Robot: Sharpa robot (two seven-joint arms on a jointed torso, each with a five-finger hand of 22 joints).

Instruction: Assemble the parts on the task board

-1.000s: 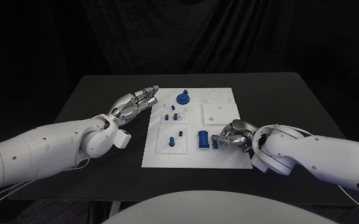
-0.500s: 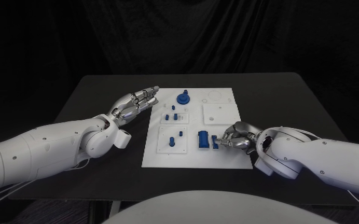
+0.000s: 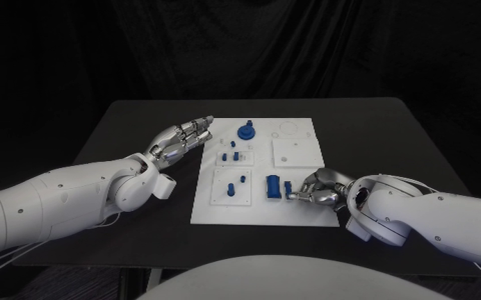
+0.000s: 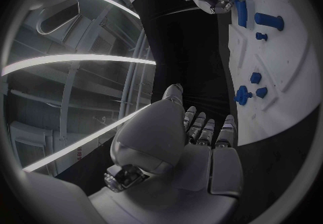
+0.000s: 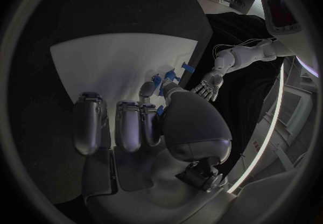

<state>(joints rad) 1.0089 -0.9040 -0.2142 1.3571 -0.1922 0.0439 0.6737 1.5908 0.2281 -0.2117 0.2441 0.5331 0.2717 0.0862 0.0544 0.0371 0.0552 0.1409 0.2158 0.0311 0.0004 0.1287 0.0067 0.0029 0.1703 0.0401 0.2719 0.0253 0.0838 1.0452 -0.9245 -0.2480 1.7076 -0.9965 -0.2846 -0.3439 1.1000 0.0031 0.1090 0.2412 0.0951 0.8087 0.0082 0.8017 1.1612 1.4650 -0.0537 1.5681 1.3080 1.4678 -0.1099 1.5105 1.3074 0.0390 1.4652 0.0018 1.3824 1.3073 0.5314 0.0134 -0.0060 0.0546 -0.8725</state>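
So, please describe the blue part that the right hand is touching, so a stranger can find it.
Look at the white task board, at its near right area. The right hand touches a small blue part there, just right of the taller blue block, which stands free.

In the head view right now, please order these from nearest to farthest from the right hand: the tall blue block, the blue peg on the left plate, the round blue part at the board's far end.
From the right hand:
1. Tall blue block, just beside the hand, toward the board's middle.
2. Blue peg, on the left plate, beyond the block.
3. Round blue part, at the task board's far end, nearer the left hand.
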